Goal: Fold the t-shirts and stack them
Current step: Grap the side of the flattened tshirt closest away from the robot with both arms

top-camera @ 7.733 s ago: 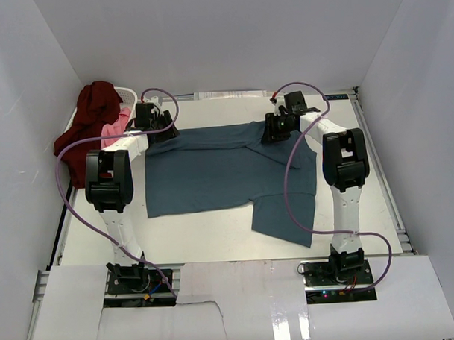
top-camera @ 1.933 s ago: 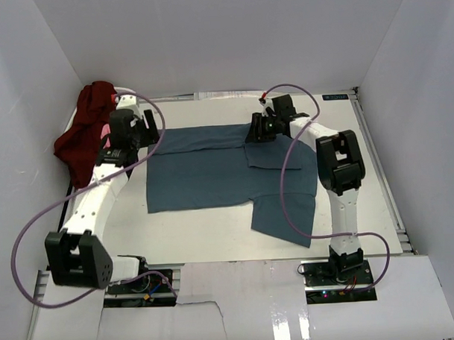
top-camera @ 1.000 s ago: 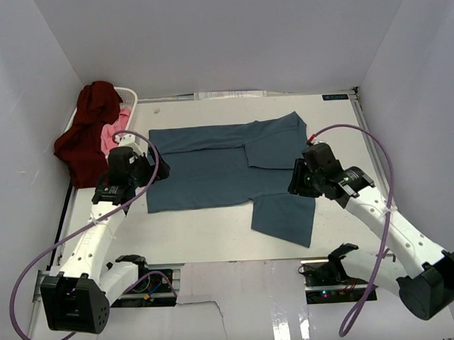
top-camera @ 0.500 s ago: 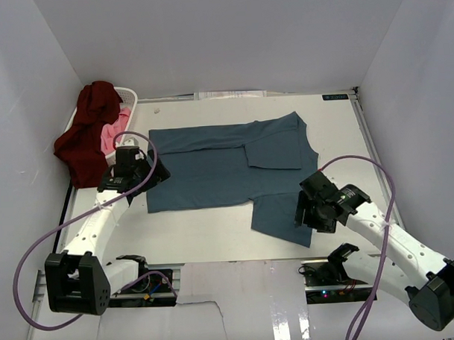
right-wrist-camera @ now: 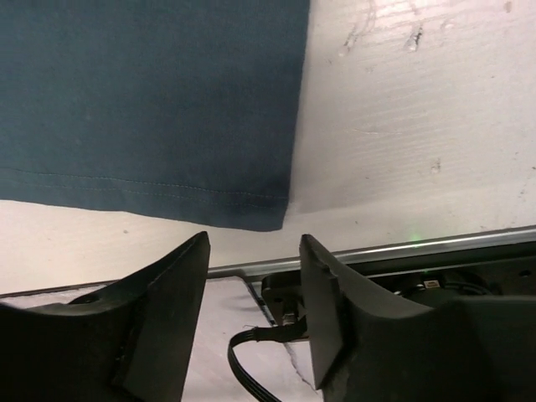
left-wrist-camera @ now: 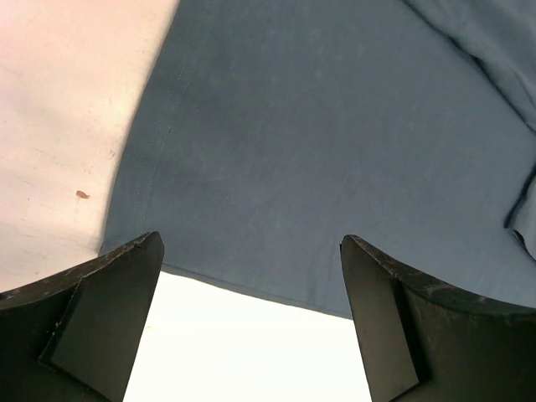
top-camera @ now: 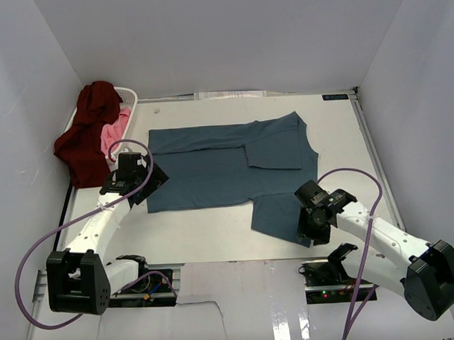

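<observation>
Table (top-camera: 338,136) carries the teal-blue t-shirt (top-camera: 212,170), lying partly folded at its middle. At the far left, the maroon t-shirt (top-camera: 88,134) and the pink t-shirt (top-camera: 115,133) drape over the white basket (top-camera: 129,95). My left pincer (left-wrist-camera: 251,241) gapes wide over the teal shirt's near left corner. My right pincer (right-wrist-camera: 253,239), fingers apart and empty, is over its near right corner.
</observation>
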Action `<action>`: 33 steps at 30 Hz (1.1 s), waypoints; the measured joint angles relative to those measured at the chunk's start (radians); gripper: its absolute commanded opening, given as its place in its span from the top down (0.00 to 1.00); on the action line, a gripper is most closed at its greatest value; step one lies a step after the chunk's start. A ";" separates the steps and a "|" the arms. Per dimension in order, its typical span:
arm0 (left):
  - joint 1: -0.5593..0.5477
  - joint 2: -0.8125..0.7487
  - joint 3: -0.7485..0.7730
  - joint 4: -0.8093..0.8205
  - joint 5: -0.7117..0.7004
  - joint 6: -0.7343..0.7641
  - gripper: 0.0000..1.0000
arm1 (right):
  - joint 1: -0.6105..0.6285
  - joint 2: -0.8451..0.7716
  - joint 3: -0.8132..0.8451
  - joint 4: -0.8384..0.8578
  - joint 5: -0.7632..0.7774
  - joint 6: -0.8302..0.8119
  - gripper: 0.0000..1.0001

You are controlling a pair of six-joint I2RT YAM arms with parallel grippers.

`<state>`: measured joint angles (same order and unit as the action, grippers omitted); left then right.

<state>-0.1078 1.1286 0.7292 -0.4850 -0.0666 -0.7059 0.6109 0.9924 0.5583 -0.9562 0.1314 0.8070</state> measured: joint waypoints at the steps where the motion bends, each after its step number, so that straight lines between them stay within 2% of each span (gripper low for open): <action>1: 0.000 0.003 -0.005 -0.001 0.000 -0.005 0.02 | 0.000 0.000 0.000 0.008 -0.003 0.002 0.50; 11: 0.000 0.010 -0.014 0.007 -0.010 -0.018 0.02 | 0.000 0.056 -0.001 0.068 -0.019 0.010 0.51; 33: 0.000 0.010 -0.014 0.007 -0.031 -0.020 0.02 | 0.000 0.163 0.002 0.064 -0.018 0.046 0.55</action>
<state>-0.1078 1.1389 0.7155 -0.4778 -0.0975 -0.7258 0.6109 1.1549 0.5598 -0.8917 0.1131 0.8532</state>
